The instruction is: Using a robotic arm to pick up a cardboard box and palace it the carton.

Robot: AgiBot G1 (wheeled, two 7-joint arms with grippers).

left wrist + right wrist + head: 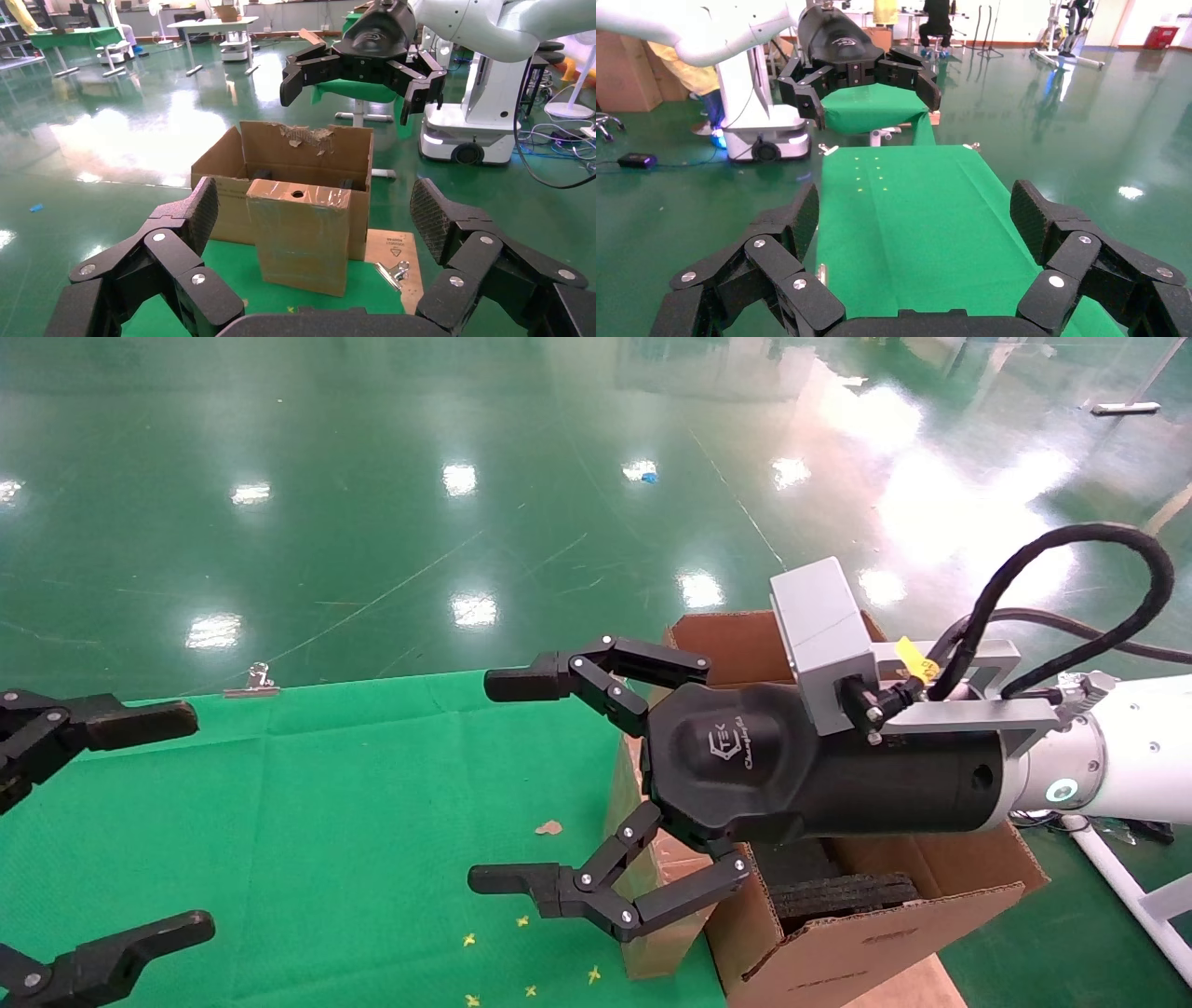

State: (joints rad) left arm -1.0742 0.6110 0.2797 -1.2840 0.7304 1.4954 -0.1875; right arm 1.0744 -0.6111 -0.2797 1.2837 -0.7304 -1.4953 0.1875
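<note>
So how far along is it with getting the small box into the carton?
Nothing looks done yet: the cardboard box stands on the green table against the outside of the carton. In hand: the right gripper hovers open above the carton's edge, holding nothing; the left gripper waits open. Left: grasp, lift and place.

Head view: robotic arm (931, 766) hides most of the carton (866, 933) interior; cardboard box (652, 859) mostly hidden; left gripper (102, 822) cut off at frame edge
</note>
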